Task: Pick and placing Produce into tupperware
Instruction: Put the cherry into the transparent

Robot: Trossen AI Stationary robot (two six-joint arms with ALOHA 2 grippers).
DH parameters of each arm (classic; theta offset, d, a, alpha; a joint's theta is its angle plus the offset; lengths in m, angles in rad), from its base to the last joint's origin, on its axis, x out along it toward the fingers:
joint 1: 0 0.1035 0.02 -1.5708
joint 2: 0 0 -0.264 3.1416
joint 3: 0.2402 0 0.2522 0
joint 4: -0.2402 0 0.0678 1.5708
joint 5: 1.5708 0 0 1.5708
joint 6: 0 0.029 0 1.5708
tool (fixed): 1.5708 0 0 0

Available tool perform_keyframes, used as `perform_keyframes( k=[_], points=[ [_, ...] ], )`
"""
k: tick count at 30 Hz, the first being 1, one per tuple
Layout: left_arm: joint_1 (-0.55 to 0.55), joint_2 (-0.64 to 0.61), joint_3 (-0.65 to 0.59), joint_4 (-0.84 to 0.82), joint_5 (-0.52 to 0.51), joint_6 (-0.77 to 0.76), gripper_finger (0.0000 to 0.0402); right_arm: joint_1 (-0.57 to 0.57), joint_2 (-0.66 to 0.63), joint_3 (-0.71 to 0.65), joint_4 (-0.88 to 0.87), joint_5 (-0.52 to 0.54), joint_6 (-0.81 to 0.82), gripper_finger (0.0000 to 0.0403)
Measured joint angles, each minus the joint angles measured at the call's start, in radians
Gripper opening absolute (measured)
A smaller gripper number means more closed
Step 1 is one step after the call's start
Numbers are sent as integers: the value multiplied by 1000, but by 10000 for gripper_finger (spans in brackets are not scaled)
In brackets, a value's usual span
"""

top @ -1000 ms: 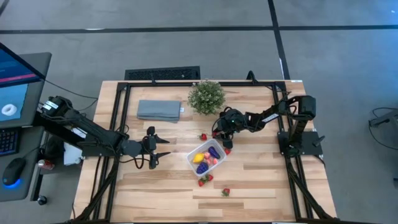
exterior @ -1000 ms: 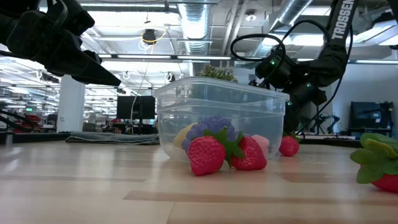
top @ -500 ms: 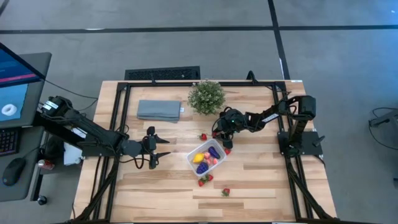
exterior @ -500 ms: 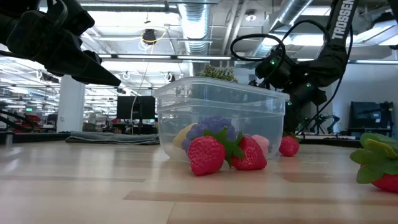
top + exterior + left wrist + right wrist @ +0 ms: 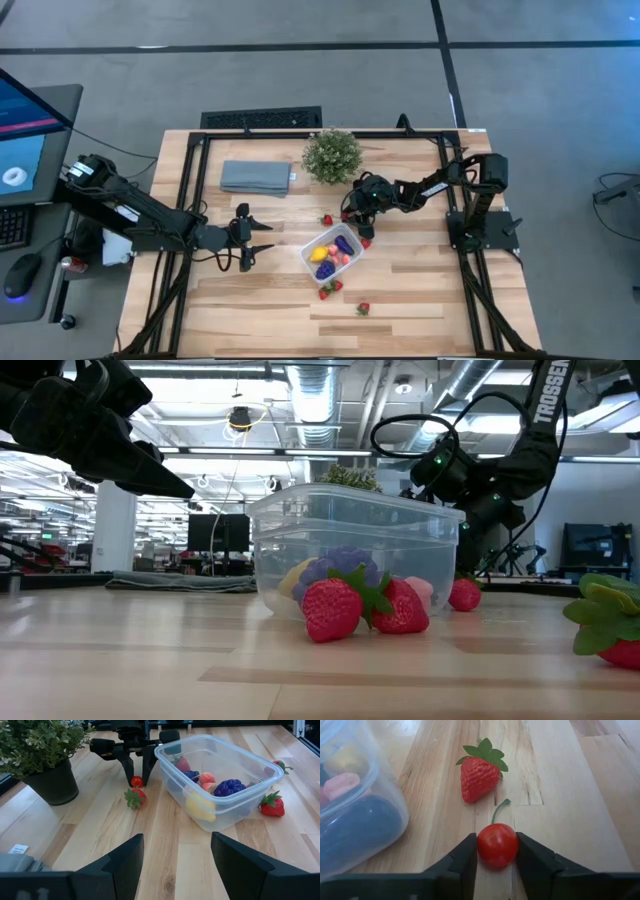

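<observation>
Tupperware point(image 5: 333, 252) sits near the table's middle, its long axis running diagonally from the near-left toward the far-right in the high view. Inside lie a yellow piece point(image 5: 200, 806), purple pieces point(image 5: 229, 786) and small pink ones point(image 5: 207, 778); seen from table height, the clear wall blurs them.

The right gripper point(image 5: 496, 851) is down at the table just beside the box's far corner, its fingers closed on a cherry point(image 5: 497, 844) whose green stem points away from the gripper toward a strawberry point(image 5: 480, 774). That strawberry lies on the wood just past the cherry, leafy cap pointing away from the gripper.

Two more strawberries point(image 5: 360, 603) lie against the box's near side, and another point(image 5: 363, 308) lies apart, nearer the table's front edge, cut off at the low view's right border.

The left gripper point(image 5: 262, 240) hovers left of the box, fingers spread apart. A plant point(image 5: 332, 155) and cloth point(image 5: 256, 176) stand at the back.
</observation>
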State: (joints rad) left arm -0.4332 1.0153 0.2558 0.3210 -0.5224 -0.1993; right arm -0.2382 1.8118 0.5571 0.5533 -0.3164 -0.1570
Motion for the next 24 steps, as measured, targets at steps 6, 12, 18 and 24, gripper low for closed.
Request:
perform_keyframes(
  k=[6,12,18,24],
  points=[
    [0,0,0,0,0,0,224,0,0,0,-2,0,0,149],
    [0,0,0,0,0,0,224,-1,0,1,-6,-9,0,139],
    [0,0,0,0,0,-2,224,-1,0,2,-11,-19,10,152],
    [0,0,0,0,0,-7,224,-1,0,2,-19,-21,10,142]
  ],
)
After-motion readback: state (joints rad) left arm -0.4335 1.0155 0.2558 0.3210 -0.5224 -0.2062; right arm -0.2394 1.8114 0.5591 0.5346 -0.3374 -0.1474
